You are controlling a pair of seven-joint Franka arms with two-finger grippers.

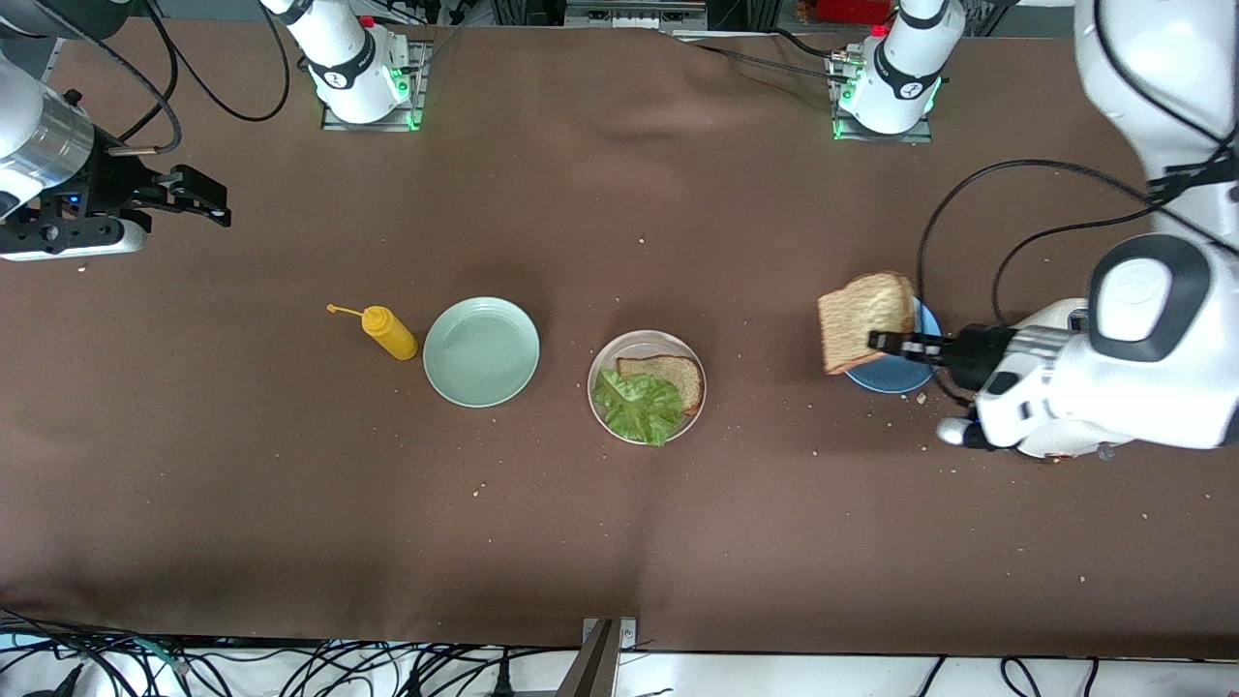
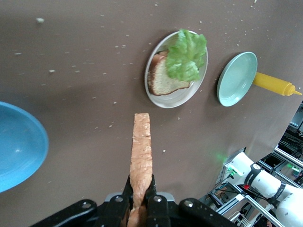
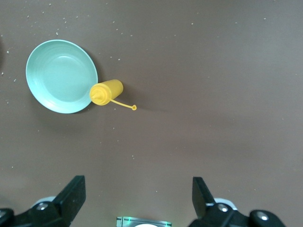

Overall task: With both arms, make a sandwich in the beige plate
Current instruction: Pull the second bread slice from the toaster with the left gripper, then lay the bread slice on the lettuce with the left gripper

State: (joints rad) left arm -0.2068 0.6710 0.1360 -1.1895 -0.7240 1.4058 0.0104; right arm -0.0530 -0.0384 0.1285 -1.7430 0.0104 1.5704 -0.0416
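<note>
1 bread slice (image 1: 864, 318) stands clamped edge-up in the left tool (image 1: 883, 341).

A high front camera faces both bases; both wrist cameras look down, sharing the mint green plate (image 1: 481, 350).

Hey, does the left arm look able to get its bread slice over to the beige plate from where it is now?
Probably yes. The left hand grips the bread slice above the blue plate, and only bare tablecloth lies between it and the beige plate. The right hand waits, open, at its own end.
</note>
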